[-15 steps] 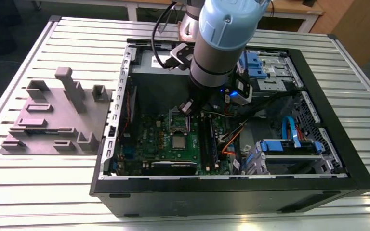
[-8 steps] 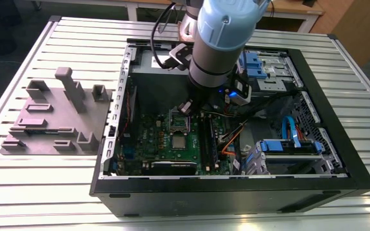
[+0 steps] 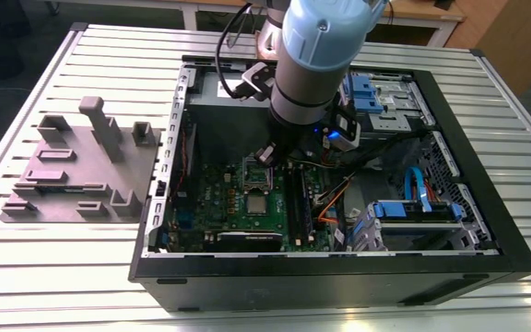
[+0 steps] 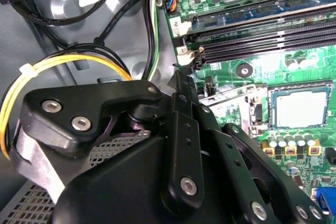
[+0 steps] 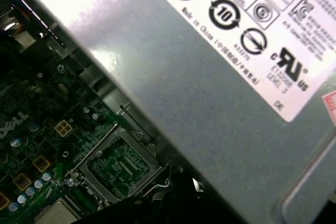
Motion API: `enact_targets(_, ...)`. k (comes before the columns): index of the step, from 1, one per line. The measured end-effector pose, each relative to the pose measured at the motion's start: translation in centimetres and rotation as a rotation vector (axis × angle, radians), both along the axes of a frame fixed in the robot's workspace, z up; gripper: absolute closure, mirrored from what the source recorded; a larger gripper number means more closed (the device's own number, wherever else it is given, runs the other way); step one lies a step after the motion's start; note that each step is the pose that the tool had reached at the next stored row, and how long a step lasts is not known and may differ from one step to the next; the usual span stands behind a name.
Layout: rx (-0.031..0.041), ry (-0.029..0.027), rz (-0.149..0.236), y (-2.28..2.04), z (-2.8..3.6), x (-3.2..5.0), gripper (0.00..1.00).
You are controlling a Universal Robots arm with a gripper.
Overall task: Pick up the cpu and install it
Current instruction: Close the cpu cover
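The cpu (image 3: 257,203) – a small flat square chip with a silvery-grey metal top – lies flat on the green motherboard (image 3: 218,200) inside the open black computer case (image 3: 339,277). In the second wrist view the cpu (image 4: 300,109) sits level within a dark square surround, with a row of small capacitors just beside it. In the first wrist view a corner of its pale top (image 5: 55,214) shows near an open square metal frame (image 5: 118,169), through which green circuitry is visible. In the exterior view that frame (image 3: 256,175) stands just beyond the chip, between it and the arm.

The black gripper (image 3: 267,153) hangs inside the case above the frame, close to the cpu but apart from it and holding nothing that can be seen. In the second wrist view its black linkages narrow to a tip (image 4: 179,77) above the board's edge – it is pressed together.

Long black memory slots (image 4: 262,32) run beside the chip, and a yellow wire bundle (image 4: 63,62) loops near the case wall. A large grey metal box with a white label (image 5: 220,77) rises next to the frame. Blue drive brackets (image 3: 413,207) sit toward the exterior view's right. The case rests on a ribbed aluminium bench (image 3: 63,277), with a grey stepped plastic block (image 3: 81,169) on the exterior view's left.
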State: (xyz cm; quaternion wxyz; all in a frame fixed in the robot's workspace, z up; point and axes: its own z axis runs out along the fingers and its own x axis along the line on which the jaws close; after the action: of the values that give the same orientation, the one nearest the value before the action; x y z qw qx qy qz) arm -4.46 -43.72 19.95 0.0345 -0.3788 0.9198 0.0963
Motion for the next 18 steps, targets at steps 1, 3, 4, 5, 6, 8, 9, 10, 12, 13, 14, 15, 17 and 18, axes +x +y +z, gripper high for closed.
enact_targets(1,-0.0007,0.0000,0.000,0.00,0.05,-0.01,0.90)
enact_targets(3,-0.0031,-0.0002,0.000,0.00,0.13,-0.02,0.90)
enact_targets(4,-0.0058,0.0000,0.000,0.00,0.17,-0.02,0.90)
enact_targets(5,-0.0088,0.0000,0.000,0.00,0.20,-0.02,0.90)
enact_targets(6,-0.0111,0.0000,0.000,0.00,0.24,-0.02,0.90)
enact_targets(8,-0.0122,-0.0001,0.000,0.00,0.32,-0.05,0.90)
enact_targets(9,-0.0121,-0.0001,0.000,0.00,0.37,-0.08,0.90)
enact_targets(10,-0.0122,0.0000,0.000,0.00,0.43,-0.10,0.90)
enact_targets(12,-0.0119,-0.0001,0.000,0.00,0.46,-0.10,0.90)
enact_targets(13,-0.0118,-0.0001,0.000,0.00,0.46,-0.10,0.90)
enact_targets(14,-0.0119,-0.0001,0.000,0.00,0.46,-0.11,0.90)
enact_targets(15,-0.0120,-0.0001,0.000,0.00,0.47,-0.11,0.90)
enact_targets(17,-0.0121,0.0000,0.000,0.00,0.47,-0.11,0.90)
enact_targets(18,-0.0121,-0.0001,0.000,0.00,0.48,-0.11,0.90)
